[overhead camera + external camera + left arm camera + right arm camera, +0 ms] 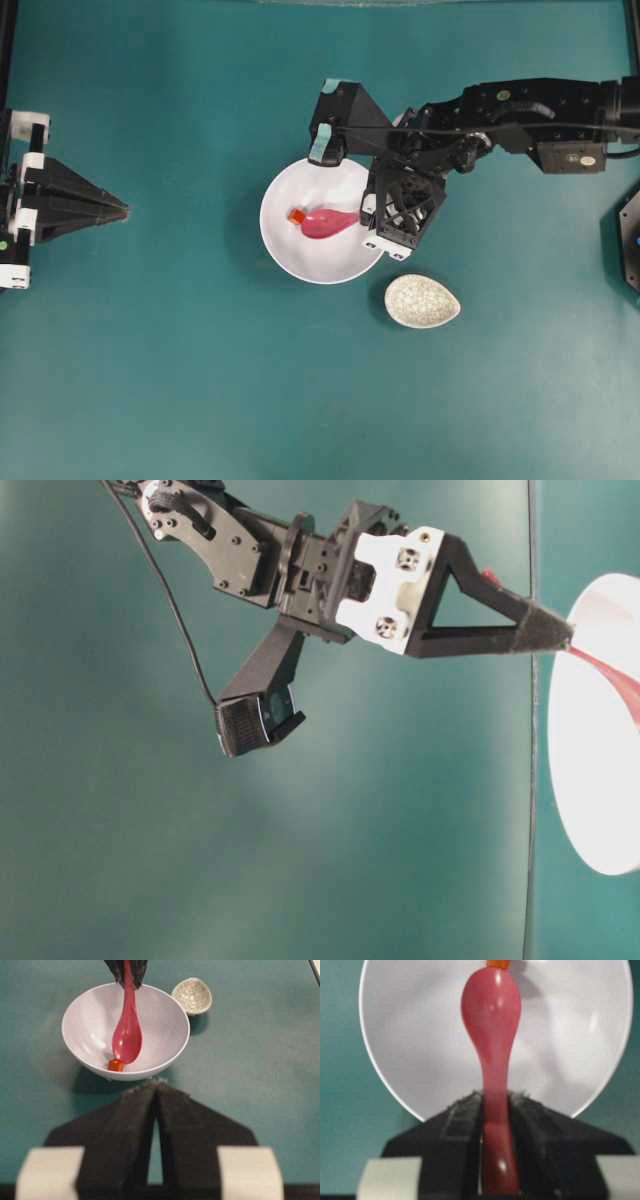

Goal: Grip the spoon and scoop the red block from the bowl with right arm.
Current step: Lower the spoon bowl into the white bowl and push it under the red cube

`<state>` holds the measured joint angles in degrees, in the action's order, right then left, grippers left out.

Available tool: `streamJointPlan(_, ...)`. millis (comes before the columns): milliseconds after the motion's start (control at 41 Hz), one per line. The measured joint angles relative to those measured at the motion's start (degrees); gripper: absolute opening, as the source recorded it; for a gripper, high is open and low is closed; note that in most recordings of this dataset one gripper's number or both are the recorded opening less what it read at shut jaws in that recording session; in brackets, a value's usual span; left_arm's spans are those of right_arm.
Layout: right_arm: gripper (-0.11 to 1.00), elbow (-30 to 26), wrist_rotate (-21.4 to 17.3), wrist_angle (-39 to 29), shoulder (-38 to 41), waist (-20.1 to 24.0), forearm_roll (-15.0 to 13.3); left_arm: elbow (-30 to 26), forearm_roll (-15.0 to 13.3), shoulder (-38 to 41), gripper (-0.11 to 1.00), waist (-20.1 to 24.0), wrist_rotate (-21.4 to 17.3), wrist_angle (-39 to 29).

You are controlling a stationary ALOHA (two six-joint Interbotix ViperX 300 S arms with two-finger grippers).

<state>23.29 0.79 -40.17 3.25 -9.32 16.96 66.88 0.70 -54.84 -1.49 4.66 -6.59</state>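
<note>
1. Where things stand: the right gripper [495, 1110] has its fingers [460, 1125] pinching the spoon [328, 223] by the handle, with the scoop down inside the bowl [290, 255]. The red block [297, 215] sits on the bowl floor right at the tip of the scoop, touching it or close to it (hard to call from the wrist view).
2. Biggest risk imo: the block is tiny, so the scoop tip could just shove it along and up the bowl's far wall instead of sliding under it.
3. The bowl looks light and isn't held down, so a hard push could skate it across the table [150, 380].
4. The handle is glossy, so it could twist in the pinch and tip the scoop.
5. The small speckled dish [422, 301] sits just beside the bowl, near the gripper's side.
6. The left gripper [156, 1110] is parked well away from the bowl, fingers pressed together.
7. The table is plain matte teal, bare around the bowl.
</note>
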Motion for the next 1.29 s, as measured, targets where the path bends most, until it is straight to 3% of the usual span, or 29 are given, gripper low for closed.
streamJointPlan(1294, 0.23, 0.0, 0.0, 6.4, 0.8, 0.0, 0.0, -0.1, 0.1, -0.2, 0.0, 0.0, -0.1, 0.1)
